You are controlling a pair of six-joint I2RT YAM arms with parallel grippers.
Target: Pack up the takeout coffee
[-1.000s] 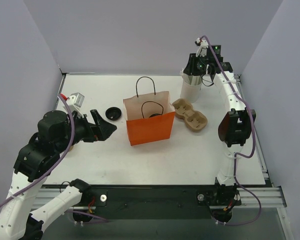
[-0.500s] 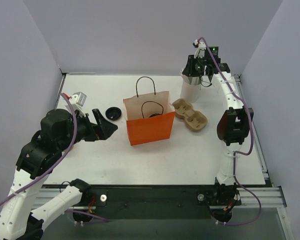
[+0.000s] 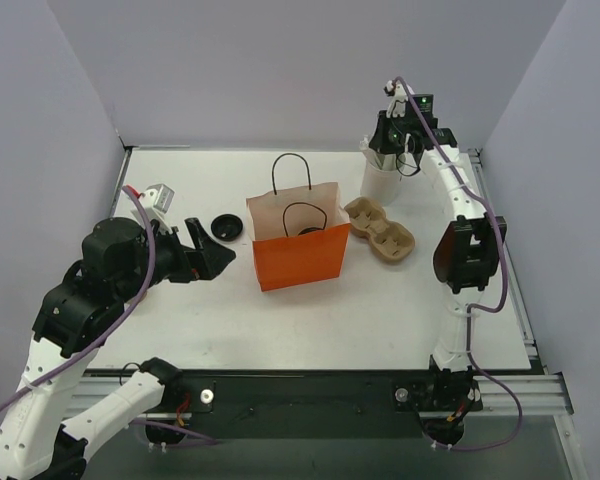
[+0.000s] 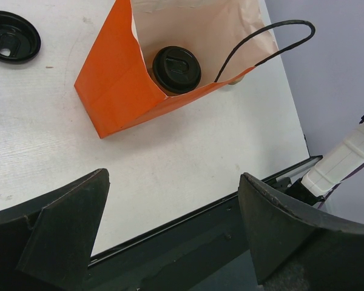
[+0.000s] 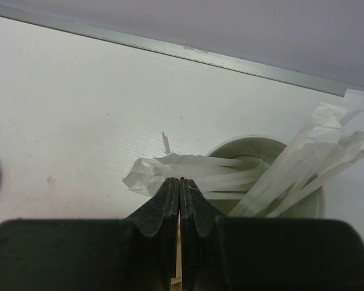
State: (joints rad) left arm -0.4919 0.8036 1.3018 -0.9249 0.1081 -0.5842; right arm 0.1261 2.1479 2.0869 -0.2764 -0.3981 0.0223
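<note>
While the left gripper (image 3: pixel 216 257) hangs high on the near left of the orange bag (image 3: pixel 300 262), its fingers (image 4: pixel 67 233) are spread wide with nothing between them, tips aimed toward the bag. The bag stands upright and open on the white table (image 3: pixel 380 305), its black cord handles raised. The takeout coffee (image 4: pixel 177 70) sits inside the bag, upright against the orange front wall, its black lid on and showing through the open mouth. A loose black lid (image 3: pixel 224 227) lies flat on the table just left of the bag, behind the left gripper. A tan pulp cup carrier (image 3: pixel 380 232) rests close to the bag's right side. Farther back and to the right of the bag stands a white tub (image 3: pixel 382 182) filled with paper-wrapped straws (image 5: pixel 303 163). The right gripper (image 3: pixel 388 150) is poised directly over that tub, fingers (image 5: pixel 197 212) pressed together, with the crumpled end of one wrapped straw (image 5: pixel 170 173) at their tips.
</note>
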